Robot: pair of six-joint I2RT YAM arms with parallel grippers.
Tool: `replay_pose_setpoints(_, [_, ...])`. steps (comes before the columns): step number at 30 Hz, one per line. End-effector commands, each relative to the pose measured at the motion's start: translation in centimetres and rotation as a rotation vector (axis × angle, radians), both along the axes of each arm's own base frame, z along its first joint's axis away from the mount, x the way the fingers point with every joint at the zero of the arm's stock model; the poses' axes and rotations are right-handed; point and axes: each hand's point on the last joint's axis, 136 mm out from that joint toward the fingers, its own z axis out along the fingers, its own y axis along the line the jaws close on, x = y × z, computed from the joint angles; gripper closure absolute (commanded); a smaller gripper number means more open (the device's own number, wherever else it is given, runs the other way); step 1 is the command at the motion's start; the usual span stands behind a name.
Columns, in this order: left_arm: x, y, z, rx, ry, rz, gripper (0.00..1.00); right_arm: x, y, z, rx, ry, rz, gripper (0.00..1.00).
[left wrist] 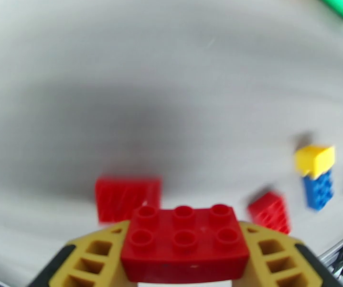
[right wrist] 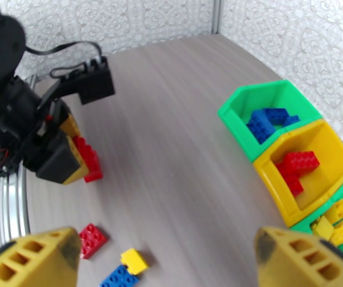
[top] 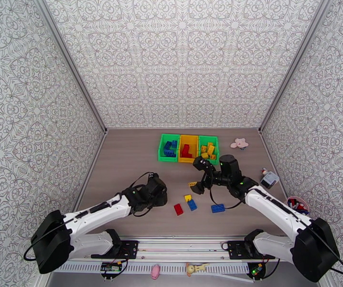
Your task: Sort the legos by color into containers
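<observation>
Red brick (left wrist: 185,242) is clamped between the fingers of the left gripper (top: 158,191). On the table (top: 123,163) between the arms lie a second red brick (top: 177,209), a yellow brick (top: 187,198) touching a blue brick (top: 192,204), and another blue brick (top: 218,207). The right gripper (top: 198,185) is spread wide, nothing held. Beyond it, the bins (top: 188,136) are part filled by color.

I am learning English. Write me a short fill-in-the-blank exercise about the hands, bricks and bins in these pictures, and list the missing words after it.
1. The left hand grips a ___ brick.
2. The right hand is ___.
3. The bin with blue bricks is ___.
4. The yellow bin holds ___ bricks.

Missing words: red; open; green; red
</observation>
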Motion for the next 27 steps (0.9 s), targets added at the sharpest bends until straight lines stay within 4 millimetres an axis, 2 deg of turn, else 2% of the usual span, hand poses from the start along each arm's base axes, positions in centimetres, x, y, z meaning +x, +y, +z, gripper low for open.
replay_pose_setpoints(1, [3.8, -2.5, 2.5, 0.002, -0.116, -0.121, 0.58, 0.9, -1.3, 0.3, 0.011, -0.027, -0.099, 0.0])
replay_pose_setpoints(11, [13.9, -7.4, 8.1, -0.024, -0.3, -0.151, 0.59, 2.1, -4.4, 1.0, 0.073, -0.045, -0.298, 0.0])
replay_pose_setpoints(14, [16.9, -8.5, 8.9, -0.065, -0.327, -0.143, 0.59, 2.4, -5.3, 1.1, 0.102, -0.042, -0.341, 0.0])
replay_pose_setpoints(21, [22.8, -11.7, 9.9, -0.142, -0.33, -0.163, 0.59, 2.5, -5.8, 1.8, 0.146, -0.041, -0.368, 0.01])
replay_pose_setpoints(27, [26.2, -13.6, 8.4, -0.12, -0.309, -0.178, 0.58, 3.2, -6.6, 2.3, 0.171, -0.05, -0.433, 0.0])
